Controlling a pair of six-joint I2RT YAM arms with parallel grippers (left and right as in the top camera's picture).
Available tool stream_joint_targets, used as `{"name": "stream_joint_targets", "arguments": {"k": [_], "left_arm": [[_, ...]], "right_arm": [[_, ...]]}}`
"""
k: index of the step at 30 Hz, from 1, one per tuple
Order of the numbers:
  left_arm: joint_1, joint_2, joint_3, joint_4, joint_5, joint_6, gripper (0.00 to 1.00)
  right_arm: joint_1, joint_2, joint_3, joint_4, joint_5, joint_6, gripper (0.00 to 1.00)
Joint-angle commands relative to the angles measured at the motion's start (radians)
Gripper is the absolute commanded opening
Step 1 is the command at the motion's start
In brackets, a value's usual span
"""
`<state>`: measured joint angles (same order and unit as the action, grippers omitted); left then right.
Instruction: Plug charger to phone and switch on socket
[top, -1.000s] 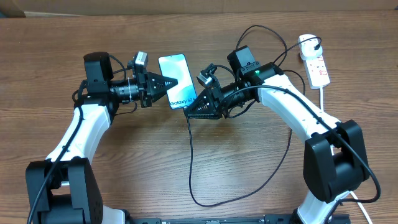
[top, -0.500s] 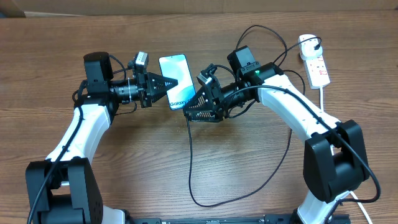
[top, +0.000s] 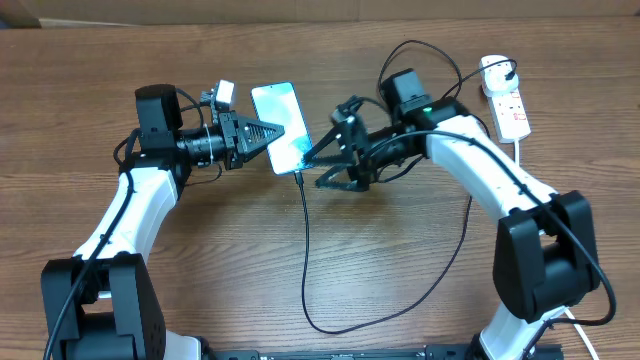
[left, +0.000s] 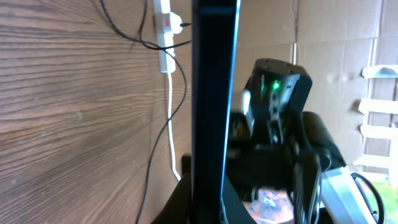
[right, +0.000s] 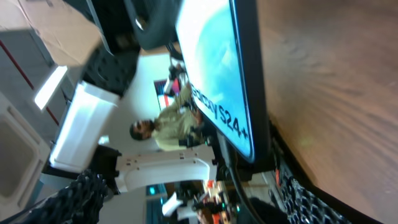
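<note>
The right gripper (top: 322, 168) has its jaws spread wide, one finger above and one below the phone's near end, gripping nothing; in the right wrist view the textured fingers (right: 81, 193) sit at the picture's lower corners with the phone (right: 227, 81) and the cable between them. The left gripper (top: 272, 131) has its jaws closed on the phone's (top: 282, 127) left long edge; in the left wrist view the phone (left: 214, 106) shows edge-on as a dark vertical bar rising from between the fingers.

The phone is held above the table (top: 400, 260), between the two arms, its screen lit and facing up and towards the right arm. Its long axis runs from upper left to lower right in the overhead view, the lower end nearest the right gripper.

The charger (top: 306, 250) meets that lower end; whether its tip is fully seated cannot be told. From there the cable drops down the table, loops near the front edge and climbs right towards the socket (top: 509, 105), which lies at the far right, well apart from the phone, with a black plug in its far end.
</note>
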<state>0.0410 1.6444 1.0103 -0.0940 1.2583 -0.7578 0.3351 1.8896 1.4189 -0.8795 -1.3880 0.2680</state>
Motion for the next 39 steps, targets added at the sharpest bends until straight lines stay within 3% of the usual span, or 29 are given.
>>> {"name": "stream_joint_targets", "arguments": {"k": [1, 8, 13, 18, 24, 31, 39], "left_arm": [[-0.002, 0.003, 0.006, -0.036, -0.031, 0.081, 0.04], [-0.003, 0.003, 0.006, -0.142, -0.118, 0.109, 0.04], [-0.003, 0.008, 0.006, -0.141, -0.166, 0.207, 0.04], [-0.01, 0.076, 0.006, -0.128, -0.169, 0.212, 0.04], [-0.034, 0.227, 0.006, 0.028, -0.06, 0.188, 0.04], [-0.037, 0.351, 0.006, 0.199, -0.053, 0.09, 0.04], [-0.049, 0.41, 0.006, 0.206, -0.158, 0.074, 0.04]], "right_arm": [[-0.062, -0.027, 0.003, 0.004, -0.011, -0.01, 0.93], [-0.153, -0.027, 0.003, -0.002, 0.069, -0.011, 0.96], [-0.179, -0.027, 0.003, -0.042, 0.178, -0.06, 0.97], [-0.18, -0.027, 0.003, -0.103, 0.238, -0.12, 0.97], [-0.18, -0.027, 0.003, -0.118, 0.267, -0.12, 0.97], [-0.18, -0.027, 0.003, -0.119, 0.274, -0.12, 0.97], [-0.18, -0.027, 0.003, -0.119, 0.281, -0.12, 0.97]]}}
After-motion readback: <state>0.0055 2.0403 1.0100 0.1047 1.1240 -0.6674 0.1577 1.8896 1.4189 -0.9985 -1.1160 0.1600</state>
